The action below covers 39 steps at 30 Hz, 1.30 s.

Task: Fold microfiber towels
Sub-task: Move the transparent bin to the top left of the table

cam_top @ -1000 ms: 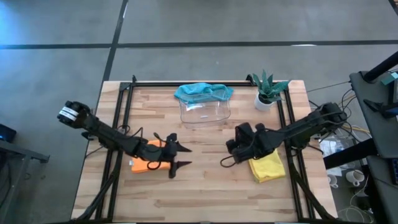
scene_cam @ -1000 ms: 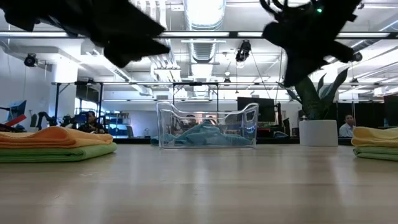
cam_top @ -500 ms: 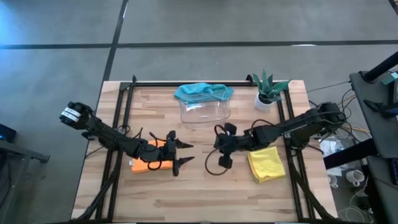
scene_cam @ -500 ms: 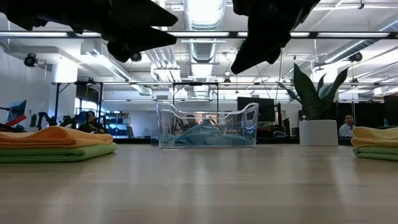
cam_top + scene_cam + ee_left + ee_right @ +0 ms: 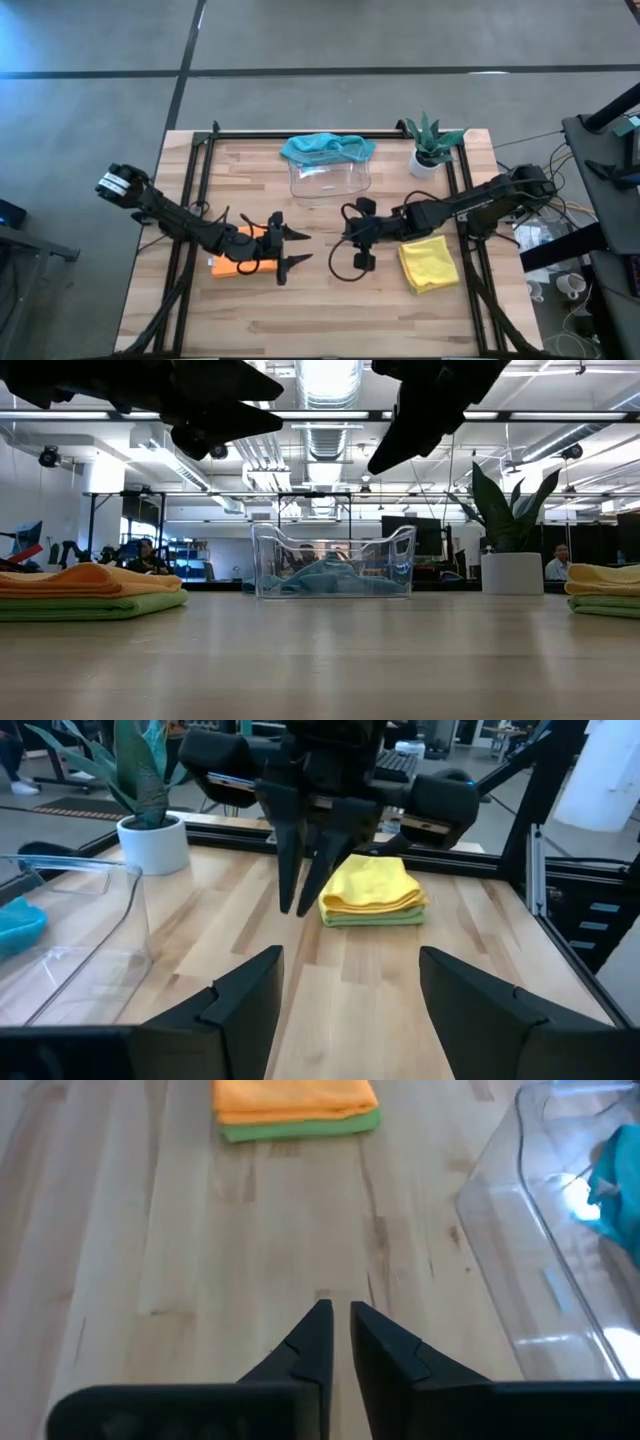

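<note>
An orange towel (image 5: pixel 232 262) lies folded on a lime green one (image 5: pixel 300 1124) at the table's left. A yellow towel (image 5: pixel 428 262) lies folded on a green one (image 5: pixel 372 918) at the right. A teal towel (image 5: pixel 328 147) is bunched inside the clear tray (image 5: pixel 330 180) at the far middle. My left gripper (image 5: pixel 298 250) hovers open just right of the orange stack, pointing toward the table's right. My right gripper (image 5: pixel 350 236) hangs shut and empty above the bare middle of the table, slanting down toward the left; its fingers (image 5: pixel 312 1342) almost meet.
A small potted plant (image 5: pixel 432 146) stands at the far right corner, beside the tray. Black rails (image 5: pixel 458 190) run along the table's left, right and far sides. Bare wood lies between the two stacks and along the near edge.
My right gripper has swung from above the yellow stack toward the table's middle, rolling its wrist and tipping its fingers down and leftward. The move came in the first half second; since then it has hung still. The towels have kept their places.
</note>
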### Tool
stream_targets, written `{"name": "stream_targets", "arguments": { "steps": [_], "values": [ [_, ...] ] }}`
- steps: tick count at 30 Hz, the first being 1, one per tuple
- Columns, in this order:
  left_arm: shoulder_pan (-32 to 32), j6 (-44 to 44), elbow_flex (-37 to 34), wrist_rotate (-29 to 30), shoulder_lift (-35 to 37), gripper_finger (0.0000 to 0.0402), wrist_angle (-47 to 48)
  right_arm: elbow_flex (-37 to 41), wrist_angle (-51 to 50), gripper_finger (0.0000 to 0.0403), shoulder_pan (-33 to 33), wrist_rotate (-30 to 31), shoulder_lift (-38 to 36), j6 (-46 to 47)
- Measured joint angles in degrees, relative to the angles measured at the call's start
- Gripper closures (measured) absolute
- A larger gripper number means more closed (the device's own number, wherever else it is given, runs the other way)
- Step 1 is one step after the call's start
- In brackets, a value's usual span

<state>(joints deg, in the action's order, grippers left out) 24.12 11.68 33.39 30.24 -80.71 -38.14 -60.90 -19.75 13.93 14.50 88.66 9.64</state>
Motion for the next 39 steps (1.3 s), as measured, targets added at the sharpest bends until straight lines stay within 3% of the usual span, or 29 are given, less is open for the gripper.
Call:
{"name": "stream_targets", "arguments": {
  "steps": [6, 13, 16, 22, 32, 39],
  "values": [
    [0.0, -0.1, 0.0, -0.1, 0.0, 0.0182, 0.1, -9.1, -10.7, 0.03, -0.4, 0.5, 2.1, 0.5],
    [0.1, 0.0, -0.2, -0.2, 0.0, 0.0182, 1.7, -29.5, -25.9, 0.0201, -0.6, 3.0, 14.8, -8.1],
    [0.5, 0.0, -0.3, -0.2, 0.0, 0.0182, 1.8, -38.0, -32.7, 0.0173, -1.2, 3.1, 20.3, -11.5],
    [1.5, -0.1, -0.4, -0.4, 0.2, 0.0182, 4.8, -50.0, -36.3, 0.0136, -1.9, 3.1, 27.2, -15.7],
    [4.2, -5.1, -2.5, -0.6, 5.9, 0.0182, 4.9, -54.9, -34.8, 0.0131, -2.9, 3.1, 30.3, -15.4],
    [5.5, -6.2, -8.7, -0.5, 12.7, 0.0182, 0.3, -54.1, -29.8, 0.0129, -2.8, 3.1, 30.4, -14.2]
  ]
}}
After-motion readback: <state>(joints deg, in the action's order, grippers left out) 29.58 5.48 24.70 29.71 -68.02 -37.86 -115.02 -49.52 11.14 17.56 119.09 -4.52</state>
